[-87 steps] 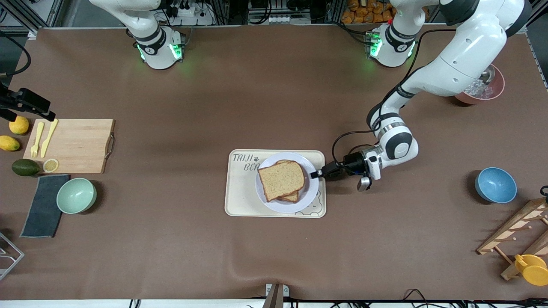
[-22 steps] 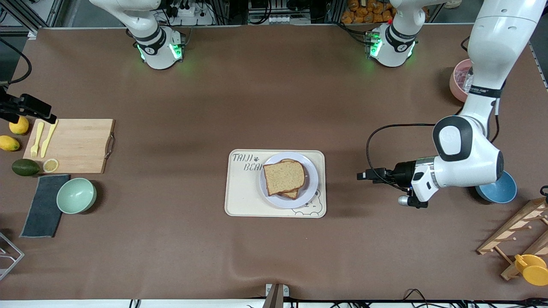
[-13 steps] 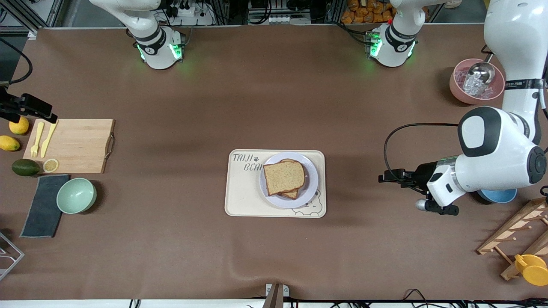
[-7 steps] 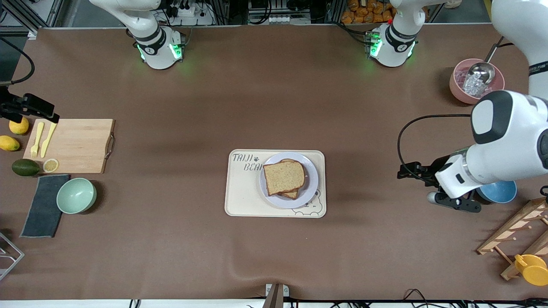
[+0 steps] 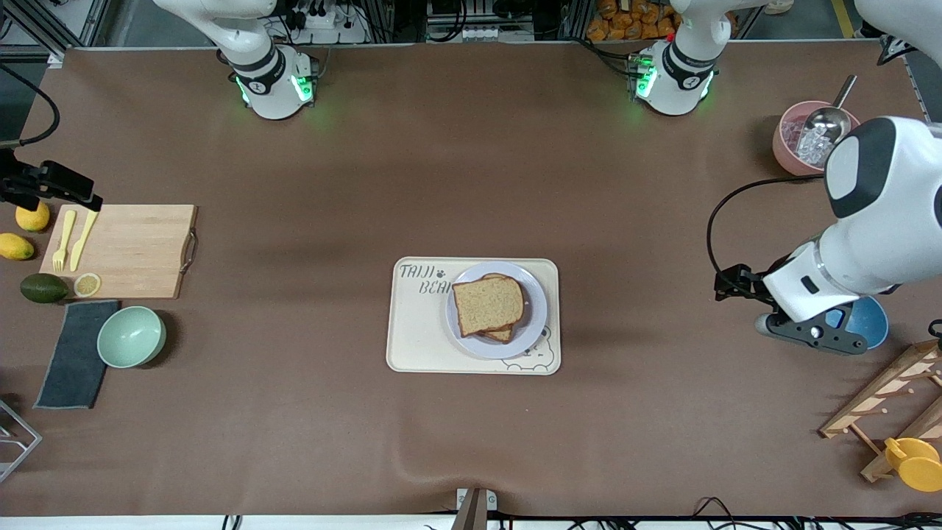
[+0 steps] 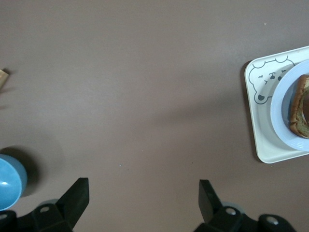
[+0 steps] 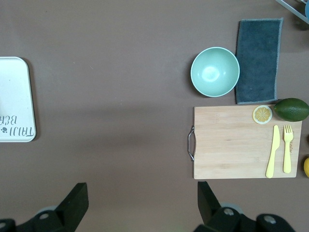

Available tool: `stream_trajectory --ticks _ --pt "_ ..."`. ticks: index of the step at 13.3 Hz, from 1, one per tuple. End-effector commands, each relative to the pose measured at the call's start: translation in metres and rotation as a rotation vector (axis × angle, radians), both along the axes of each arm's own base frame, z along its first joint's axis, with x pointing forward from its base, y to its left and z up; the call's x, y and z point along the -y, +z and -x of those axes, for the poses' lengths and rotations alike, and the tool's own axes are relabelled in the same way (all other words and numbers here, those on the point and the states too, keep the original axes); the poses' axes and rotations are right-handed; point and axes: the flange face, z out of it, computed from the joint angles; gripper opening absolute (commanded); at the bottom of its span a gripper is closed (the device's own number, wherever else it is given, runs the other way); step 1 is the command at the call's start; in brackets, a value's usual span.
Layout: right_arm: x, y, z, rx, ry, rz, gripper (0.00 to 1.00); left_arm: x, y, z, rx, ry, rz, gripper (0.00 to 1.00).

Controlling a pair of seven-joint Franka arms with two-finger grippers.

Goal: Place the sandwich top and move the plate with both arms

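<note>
The sandwich top lies on a second slice on the plate, which sits on the bear-printed tray. The lower slice's filling is hidden. My left gripper is open and empty, up over bare table between the tray and the blue bowl. In the left wrist view my left gripper is spread wide, with the plate, a bread edge and the tray at one side. My right gripper is open and empty, high over bare table. It shows at the left edge of the front view.
A pink bowl with a scoop, a wooden rack and a yellow cup stand at the left arm's end. A cutting board, green bowl, dark cloth and fruit lie at the right arm's end.
My left gripper has drawn back from the plate's rim toward the left arm's end of the table and now hangs by the blue bowl. Plate and sandwich rest still.
</note>
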Motion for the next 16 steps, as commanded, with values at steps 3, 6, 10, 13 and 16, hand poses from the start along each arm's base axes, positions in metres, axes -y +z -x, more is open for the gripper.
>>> stream_trajectory --ticks 3,6,10,13,16 --pt "-0.002 -0.002 0.004 -0.009 -0.013 -0.011 1.0 0.0 0.046 0.031 -0.034 0.004 -0.059 1.0" --pt "-0.001 -0.004 0.004 -0.014 -0.015 -0.011 1.0 0.005 0.087 0.056 -0.025 0.0 -0.082 1.0" --pt "-0.002 -0.005 0.003 -0.01 -0.013 -0.011 1.0 -0.002 0.13 0.081 0.024 0.026 -0.094 1.0" --pt "-0.002 -0.006 0.002 -0.009 -0.013 -0.011 1.0 0.009 0.143 0.102 -0.014 0.055 -0.126 1.0" --pt "-0.001 -0.008 0.003 -0.014 -0.015 -0.011 1.0 -0.013 0.153 0.109 -0.027 0.099 -0.1 1.0"
